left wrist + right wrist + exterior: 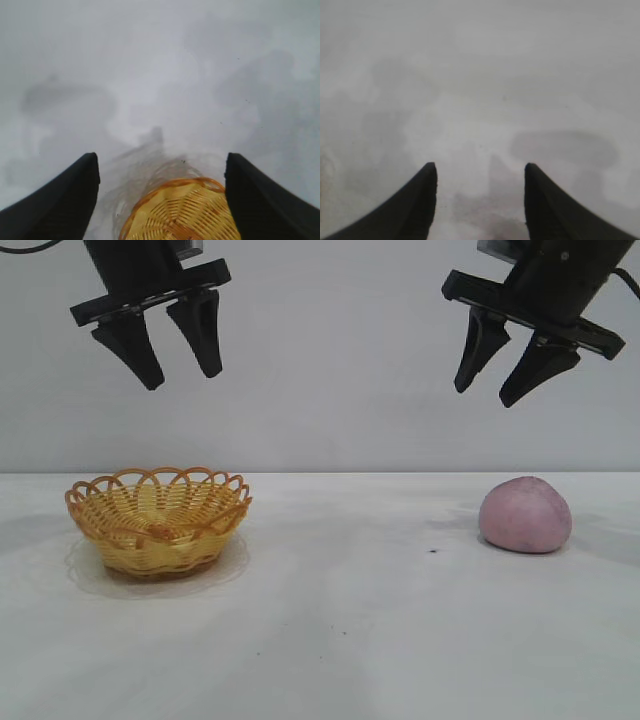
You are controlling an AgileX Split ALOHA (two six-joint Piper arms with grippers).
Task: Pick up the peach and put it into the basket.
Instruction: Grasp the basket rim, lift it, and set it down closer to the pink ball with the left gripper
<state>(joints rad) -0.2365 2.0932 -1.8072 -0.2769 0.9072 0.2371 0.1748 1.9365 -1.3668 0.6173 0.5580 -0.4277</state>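
The pink-mauve peach [525,515] sits on the white table at the right. The orange-yellow wicker basket [158,519] stands at the left and holds nothing; its rim also shows in the left wrist view [175,210]. My right gripper [485,393] hangs open and empty high above the table, a little left of the peach; the peach just shows at the bottom of the right wrist view, where the gripper [480,167] looks mostly at bare table. My left gripper [183,378] hangs open and empty high above the basket, which lies between its fingers in the left wrist view [160,157].
The white table [340,620] runs across the whole view with a plain grey wall behind it. A small dark speck [432,551] lies on the table left of the peach.
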